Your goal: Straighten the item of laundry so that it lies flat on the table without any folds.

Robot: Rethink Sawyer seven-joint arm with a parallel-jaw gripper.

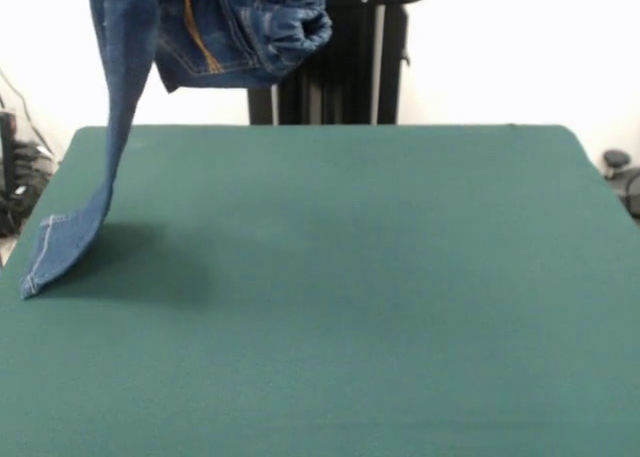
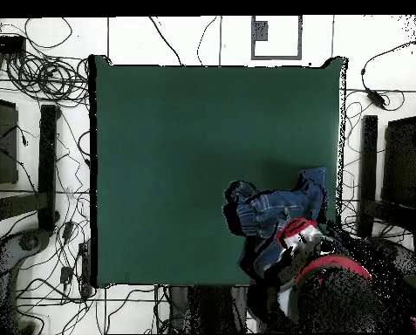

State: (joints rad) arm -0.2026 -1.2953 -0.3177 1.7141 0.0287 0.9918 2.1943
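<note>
Jeans (image 1: 215, 27): I see bunched blue denim, orange-tan stitching, hanging lifted below the arm; one hemmed leg trails down, tip touching the table (image 1: 380, 307).
Table: flat dark green felt.
Gripper: closed on the jeans.

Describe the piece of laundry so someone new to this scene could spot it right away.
Find the big dark green table. Above its left far corner in the front view hang blue denim jeans, one hemmed leg trailing down onto the felt. Orange-tan stitching marks them; nothing else lies on the table.
</note>
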